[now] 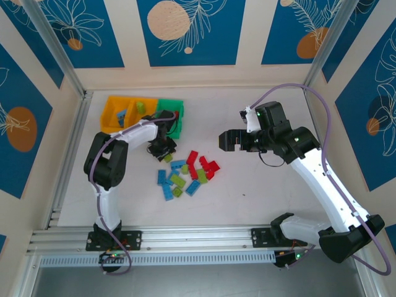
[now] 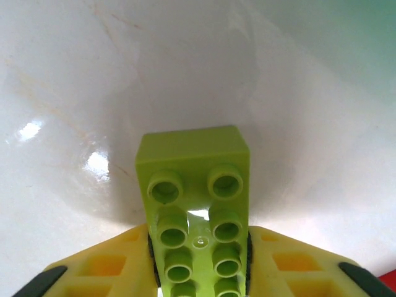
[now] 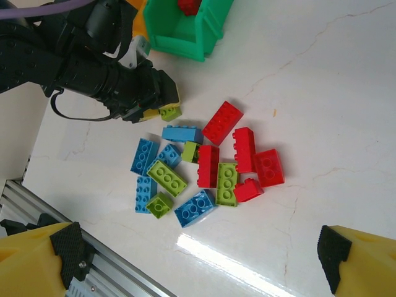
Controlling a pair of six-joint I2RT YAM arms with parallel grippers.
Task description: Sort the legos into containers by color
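The legos point(image 1: 185, 173) lie in a loose heap of red, light blue and lime pieces near the middle of the counter point(image 1: 247, 198). There is bare white surface on every side of it, widest to the right. The containers point(image 1: 111, 102) sit in a row at the far left, close to the left rail point(image 1: 68, 154), two orange-yellow and then the green bin point(image 3: 185, 37).

The left gripper point(image 1: 162, 151) is between the heap and the green bin, low over the counter. It is clenched on a lime brick point(image 2: 195, 161), with a yellow finger point(image 2: 105, 266) pressed to each long side. The brick lies studs up and sticks out ahead of the fingers, over glossy surface. The right gripper point(image 1: 226, 141) hangs to the right of the heap, well apart from it, with its jaws spread wide and nothing between them.

The counter is pale, shiny and faintly veined, and it shows bright glare spots. Aluminium rails run along its near and left edges. Beige walls point(image 1: 185, 31) with blue leaf-patterned panels close in the far side and both flanks.

In the left wrist view the near end of the held brick is cut off by the frame. From above, the left arm point(image 1: 124, 139) covers part of the green bin's front. Small blue and lime pieces show in the orange-yellow bins, though their shapes are hard to make out. A red piece point(image 3: 189, 6) in the green bin is clipped by the top edge of the right wrist view.
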